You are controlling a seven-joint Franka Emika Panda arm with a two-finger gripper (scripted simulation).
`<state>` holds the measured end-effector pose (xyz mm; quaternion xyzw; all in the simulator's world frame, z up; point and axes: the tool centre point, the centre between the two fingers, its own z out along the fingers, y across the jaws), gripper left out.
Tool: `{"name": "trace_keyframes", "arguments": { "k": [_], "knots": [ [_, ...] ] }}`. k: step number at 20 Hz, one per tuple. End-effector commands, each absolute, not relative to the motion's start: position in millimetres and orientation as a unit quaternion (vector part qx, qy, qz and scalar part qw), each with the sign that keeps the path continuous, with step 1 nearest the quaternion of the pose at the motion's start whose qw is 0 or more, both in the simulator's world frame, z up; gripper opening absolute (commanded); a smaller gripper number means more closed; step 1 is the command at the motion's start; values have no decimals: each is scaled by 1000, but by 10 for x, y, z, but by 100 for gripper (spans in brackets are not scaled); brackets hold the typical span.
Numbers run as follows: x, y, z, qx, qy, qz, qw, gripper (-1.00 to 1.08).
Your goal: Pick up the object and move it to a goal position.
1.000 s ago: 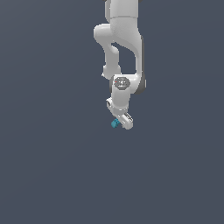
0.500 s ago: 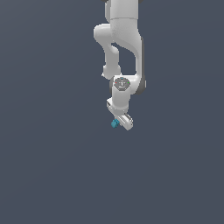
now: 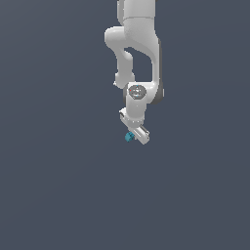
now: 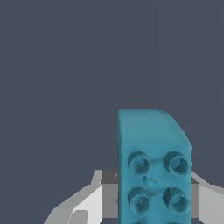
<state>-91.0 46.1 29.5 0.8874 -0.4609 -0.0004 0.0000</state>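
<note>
Teal studded object (image 4: 153, 168) is clamped between my gripper (image 3: 135, 136)'s fingers (image 4: 94, 201), sticking out past the tips, so I reckon any jerky swing toward the goal could let it twist or slide out of that small contact patch.

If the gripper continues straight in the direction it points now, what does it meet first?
The gripper already has the teal block between its fingers; beyond that the way looks free, only plain grey, though depth is unclear.
</note>
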Motion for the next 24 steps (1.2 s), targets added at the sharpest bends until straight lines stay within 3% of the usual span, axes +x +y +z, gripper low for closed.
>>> {"name": "trace_keyframes", "arguments": {
  "k": [1, 10, 24],
  "knots": [
    [-917, 507, 373, 888, -461, 0, -1, -100],
    [-1007, 808, 906, 887, -461, 0, 0, -100],
    [-1210, 1565, 2269, 887, -462, 1, 1, -100]
  ]
}}
